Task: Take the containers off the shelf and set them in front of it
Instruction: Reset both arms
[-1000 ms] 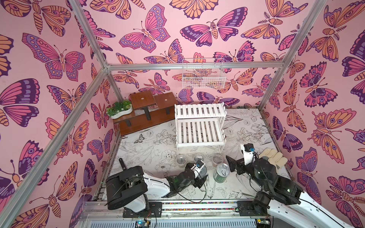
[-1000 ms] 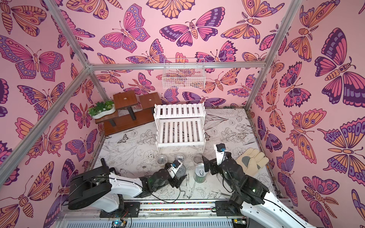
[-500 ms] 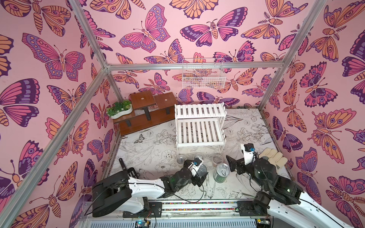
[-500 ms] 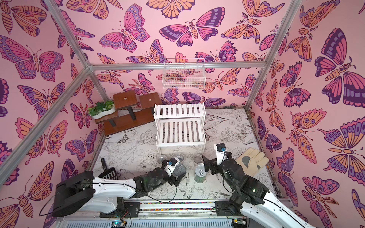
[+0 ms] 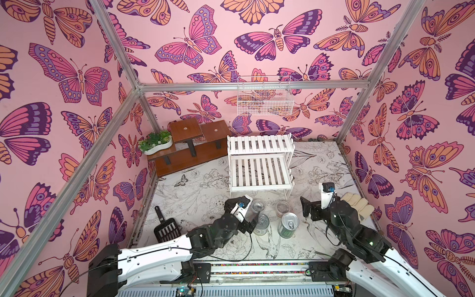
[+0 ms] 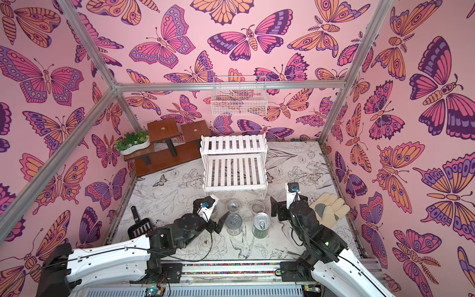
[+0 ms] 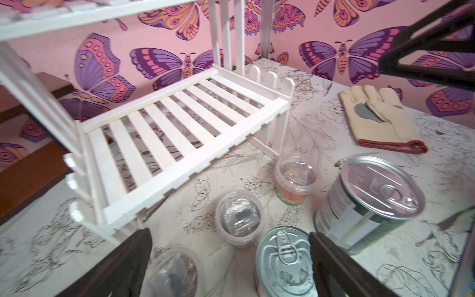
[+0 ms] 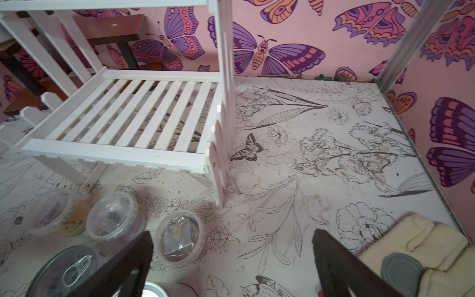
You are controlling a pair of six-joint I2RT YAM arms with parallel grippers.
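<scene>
Five containers (image 7: 239,218) stand before the shelf (image 5: 259,169), tiers bare; task looks done. Left gripper (image 7: 228,234), right gripper (image 8: 232,232): jaws spread, empty.

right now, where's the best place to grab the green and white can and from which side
I'd grip the green and white can around its round side wall, about mid-height: it stands upright, and the flat pull-tab lid offers little to pinch. Come from its right, where the open right end effector is; the other can stands close on its left and a clear cup behind it.
</scene>
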